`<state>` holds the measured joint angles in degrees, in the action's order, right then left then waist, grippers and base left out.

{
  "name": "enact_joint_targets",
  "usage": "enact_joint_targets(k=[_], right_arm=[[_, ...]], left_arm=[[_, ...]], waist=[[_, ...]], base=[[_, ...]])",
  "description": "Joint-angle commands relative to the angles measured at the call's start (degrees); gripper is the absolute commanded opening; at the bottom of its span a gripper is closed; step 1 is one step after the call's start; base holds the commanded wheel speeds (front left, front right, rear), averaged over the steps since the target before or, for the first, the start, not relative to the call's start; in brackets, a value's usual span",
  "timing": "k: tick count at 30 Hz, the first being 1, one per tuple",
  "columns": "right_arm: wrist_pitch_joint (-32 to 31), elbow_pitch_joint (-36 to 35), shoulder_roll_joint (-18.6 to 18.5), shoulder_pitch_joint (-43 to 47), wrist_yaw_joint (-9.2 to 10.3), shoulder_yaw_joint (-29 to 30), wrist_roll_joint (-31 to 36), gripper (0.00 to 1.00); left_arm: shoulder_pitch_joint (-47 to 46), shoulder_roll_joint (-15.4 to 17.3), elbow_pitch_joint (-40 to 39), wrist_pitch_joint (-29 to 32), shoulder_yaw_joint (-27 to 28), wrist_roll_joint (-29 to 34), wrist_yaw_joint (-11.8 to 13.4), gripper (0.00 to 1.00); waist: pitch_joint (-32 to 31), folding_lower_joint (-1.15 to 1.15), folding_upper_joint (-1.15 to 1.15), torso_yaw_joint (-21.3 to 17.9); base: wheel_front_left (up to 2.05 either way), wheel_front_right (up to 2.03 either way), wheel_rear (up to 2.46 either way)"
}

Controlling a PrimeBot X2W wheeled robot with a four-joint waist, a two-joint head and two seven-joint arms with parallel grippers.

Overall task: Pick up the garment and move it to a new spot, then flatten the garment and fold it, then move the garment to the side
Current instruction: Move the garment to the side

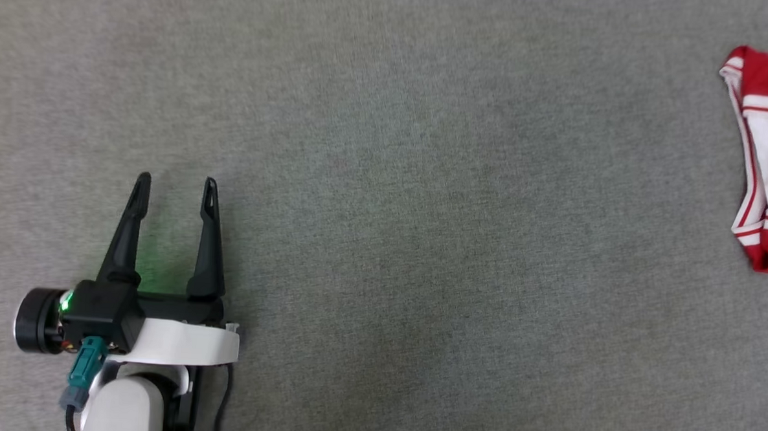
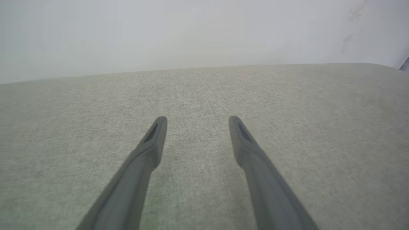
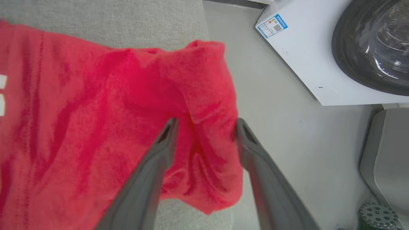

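The garment (image 1: 765,161), red with white sleeve cloth and red-white trim, lies bunched at the far right edge of the grey fabric surface (image 1: 391,209). In the right wrist view the red garment (image 3: 96,111) spreads across the surface's corner, one fold hanging over the edge. My right gripper (image 3: 207,122) stands with its fingers apart, a rumpled red fold lying loosely between them. My left gripper (image 1: 177,182) is open at the lower left, far from the garment. In its own view, my left gripper (image 2: 197,119) hovers low over bare grey cloth with nothing between its fingers.
Beyond the surface's corner is pale floor (image 3: 281,127). A white washing machine (image 3: 303,48) with a dark round door stands there, and a grey rounded unit (image 3: 386,153) beside it. A pale wall (image 2: 191,32) rises behind the surface's far edge.
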<state>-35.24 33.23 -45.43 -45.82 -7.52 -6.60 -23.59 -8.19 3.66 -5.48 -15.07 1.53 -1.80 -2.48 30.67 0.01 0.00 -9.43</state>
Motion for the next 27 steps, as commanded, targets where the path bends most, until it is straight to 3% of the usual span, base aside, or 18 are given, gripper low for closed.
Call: enact_joint_targets(k=[1,5,13,20,27], right_arm=[[1.7,0.1,0.6,0.6,0.05,0.5,1.4,1.0],[7.8,-1.9,0.9,1.5,0.06,1.1,4.5,1.0],[25.2,-8.4,5.8,4.3,0.05,4.8,9.8,1.0],[40.0,-16.7,15.5,10.9,0.04,7.3,14.3,1.0],[48.0,-24.0,25.7,21.7,0.04,6.6,18.2,1.0]], left_arm=[[1.1,0.0,0.4,-0.1,0.1,-0.3,0.4,1.0],[2.7,-0.3,1.3,-0.1,-0.1,-0.9,1.0,1.0],[7.0,-0.7,2.7,-0.1,-0.7,-2.0,2.2,1.0],[10.1,-0.8,3.5,-0.1,-1.2,-2.4,2.9,1.0],[12.8,-0.8,4.6,-0.1,-2.4,-3.4,3.8,1.0]], waist=[[-2.8,-0.01,0.0,0.6],[-7.3,-0.01,0.0,1.3],[-15.1,-0.01,0.0,3.8],[-20.4,-0.01,0.0,6.7],[-24.6,-0.01,0.0,9.4]], base=[[0.0,0.0,0.0],[0.0,0.0,0.0],[0.0,0.0,0.0],[0.0,0.0,0.0],[0.0,0.0,0.0]])
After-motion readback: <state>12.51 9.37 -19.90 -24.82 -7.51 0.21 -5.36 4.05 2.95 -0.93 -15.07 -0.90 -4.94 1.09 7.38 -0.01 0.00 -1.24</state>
